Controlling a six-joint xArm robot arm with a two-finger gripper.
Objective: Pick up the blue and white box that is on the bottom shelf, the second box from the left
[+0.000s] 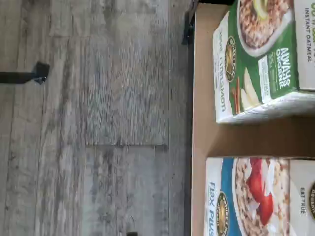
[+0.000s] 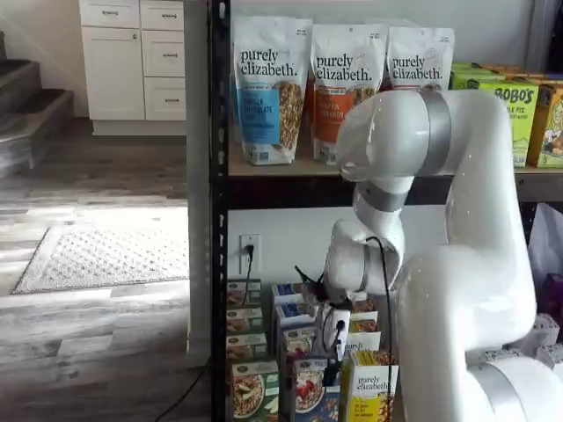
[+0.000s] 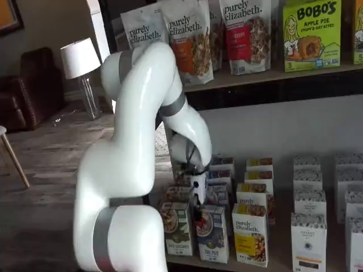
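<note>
End effector point(image 3: 197, 211) hovers just in front of the blue box point(image 3: 212, 241), front row of the bottom shelf point(image 3: 227, 265) beside the green box point(image 3: 177, 228). Jaws spread wide, nothing gripped, lining up for the grab.

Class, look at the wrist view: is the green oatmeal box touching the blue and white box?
No. A strip of bare shelf board shows between the green oatmeal box and the blue and white box.

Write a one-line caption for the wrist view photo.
Looking down past the shelf edge: a green oatmeal box beside the blue and white box, grey wood floor below.
</note>
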